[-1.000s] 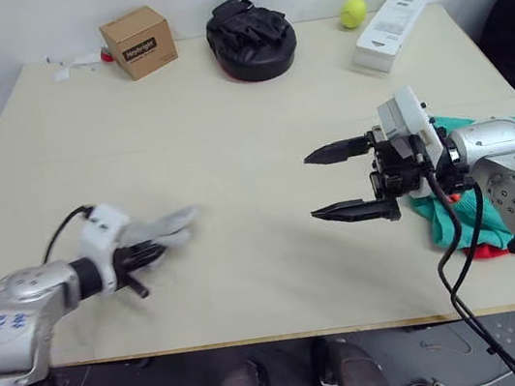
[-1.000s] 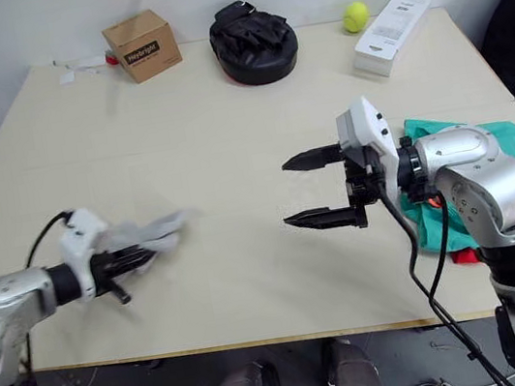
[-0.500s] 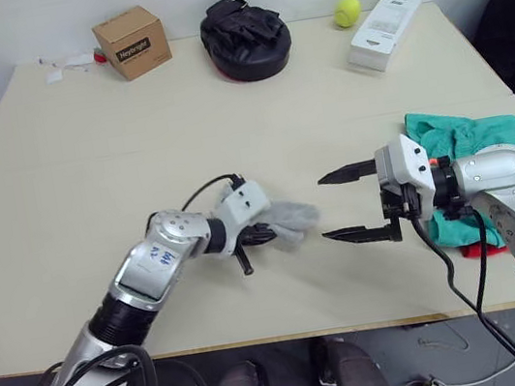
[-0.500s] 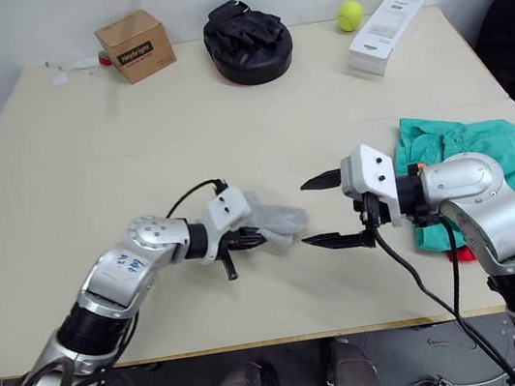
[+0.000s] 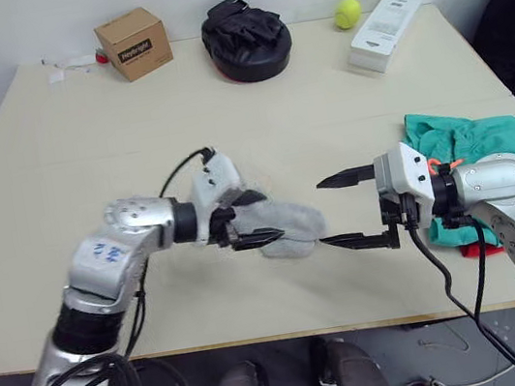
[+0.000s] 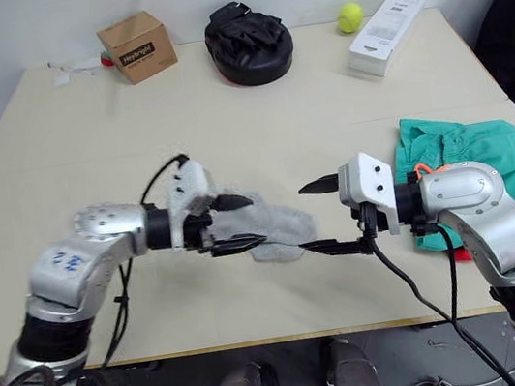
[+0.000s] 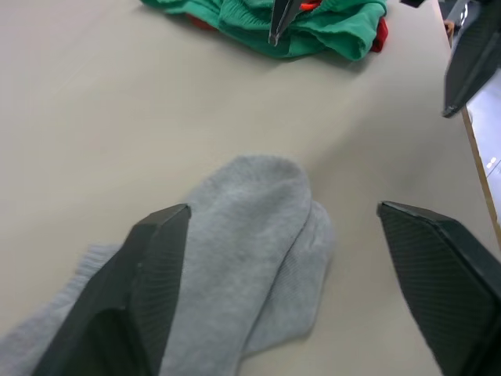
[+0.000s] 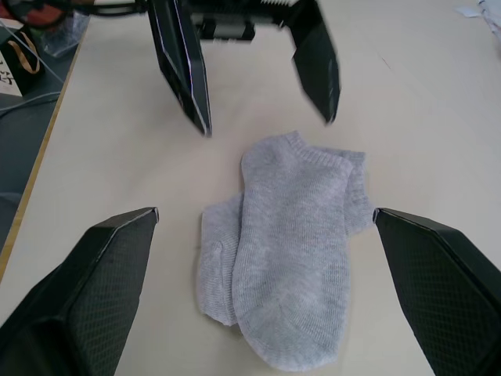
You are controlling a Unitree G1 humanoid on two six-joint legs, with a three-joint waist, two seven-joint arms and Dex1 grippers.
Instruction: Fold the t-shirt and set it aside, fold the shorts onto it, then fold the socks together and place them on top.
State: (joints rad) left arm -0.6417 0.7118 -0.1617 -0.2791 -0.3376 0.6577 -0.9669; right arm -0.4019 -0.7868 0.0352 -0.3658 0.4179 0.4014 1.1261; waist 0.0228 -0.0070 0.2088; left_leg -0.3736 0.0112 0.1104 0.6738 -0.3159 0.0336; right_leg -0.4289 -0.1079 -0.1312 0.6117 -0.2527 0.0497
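Carried from the near left part of the table [image 5: 81,133] toward its middle over the last second, and now let go: socks [image 6: 278,227] lying flat, one stacked partly on the other, between the two grippers. Left gripper [image 5: 260,218] with fingers spread apart just above the cuff end of the pair, no longer pinching the cloth. Right gripper [image 5: 350,209] also spread wide, fingertips pointing at the toe end from the other side, lower finger near the socks' edge. Seen from the right wrist, socks [image 8: 286,243] centred between its two black fingers [image 8: 82,274], apart from both.

Printed in dark letters on the brown cardboard box [image 5: 134,42] at the far left of the table: what looks like "Heybright". No legible writing on the white carton [image 5: 386,27] beside the tennis ball [image 5: 346,12].

Folded shorts [image 5: 467,155] at the right edge, on top of the t-shirt [image 5: 475,253], of which only a red sliver peeks out beneath
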